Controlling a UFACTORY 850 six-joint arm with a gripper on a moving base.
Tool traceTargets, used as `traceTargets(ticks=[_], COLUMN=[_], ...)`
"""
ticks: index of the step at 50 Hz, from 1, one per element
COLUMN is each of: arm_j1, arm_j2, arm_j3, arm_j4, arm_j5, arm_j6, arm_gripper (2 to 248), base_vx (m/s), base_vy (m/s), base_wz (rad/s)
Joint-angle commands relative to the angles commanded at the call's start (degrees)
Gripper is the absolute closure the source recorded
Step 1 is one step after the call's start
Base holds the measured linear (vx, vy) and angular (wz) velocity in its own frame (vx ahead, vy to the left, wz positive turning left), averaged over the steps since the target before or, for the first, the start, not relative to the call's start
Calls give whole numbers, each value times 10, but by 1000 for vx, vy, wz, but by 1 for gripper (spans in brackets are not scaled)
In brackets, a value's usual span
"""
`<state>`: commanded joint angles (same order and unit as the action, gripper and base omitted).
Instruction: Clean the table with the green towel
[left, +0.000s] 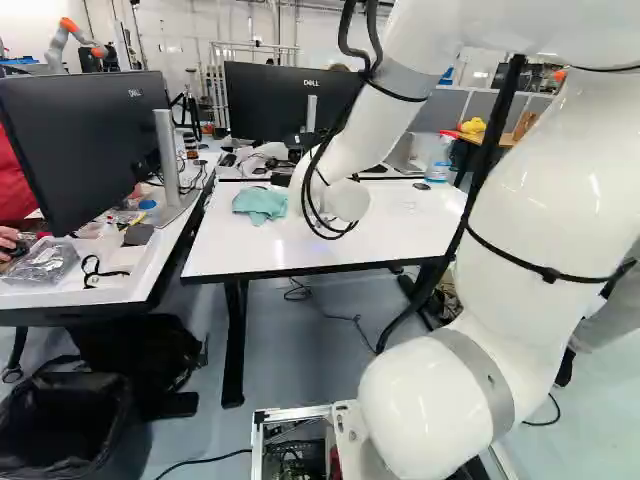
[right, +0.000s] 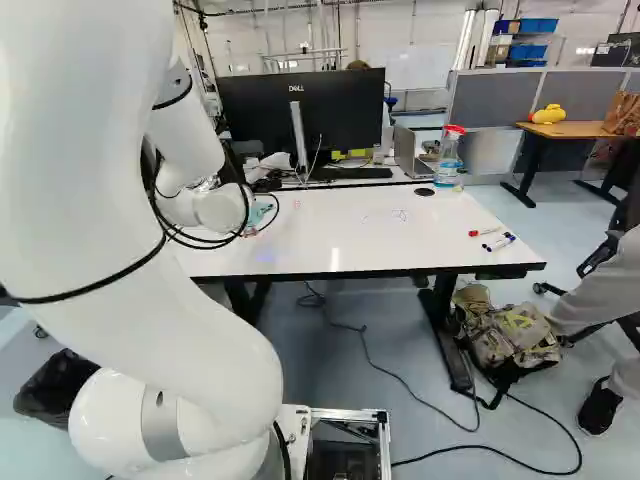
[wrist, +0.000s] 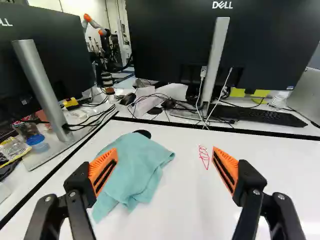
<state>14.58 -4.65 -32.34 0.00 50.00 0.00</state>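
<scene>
The wiping has not begun, judging by how things lie. The green towel (wrist: 132, 172) sits crumpled on the desk (wrist: 275, 165), close to its left edge and toward the far left corner. The pincer (wrist: 165, 152) is spread wide and holds nothing; one finger overlaps the towel in the wrist view, though whether they touch cannot be told.

A red scribble (wrist: 204, 157) remains near the far edge, to the right of the towel, and fainter marks (right: 400, 215) show farther right along that edge. Pens (right: 497, 242) lie by the right edge, toward the near right corner.

Everything seems left to do: the pincer has to grip the towel, then rub over both sets of marks, probably working around or clearing the pens.
</scene>
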Motion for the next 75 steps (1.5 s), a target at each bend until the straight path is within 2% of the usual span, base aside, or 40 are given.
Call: traceTargets(ticks=[14, 29, 75], arm_j1=[18, 35, 70], arm_j2=[-36, -76, -200], arm_j3=[-39, -83, -233], arm_j4=[0, 0, 0], arm_j5=[-3, -36, -215], arm_j6=[0, 0, 0], arm_gripper=[3, 3, 3], base_vx=[0, 0, 0], base_vy=[0, 0, 0], base_wz=[0, 0, 0])
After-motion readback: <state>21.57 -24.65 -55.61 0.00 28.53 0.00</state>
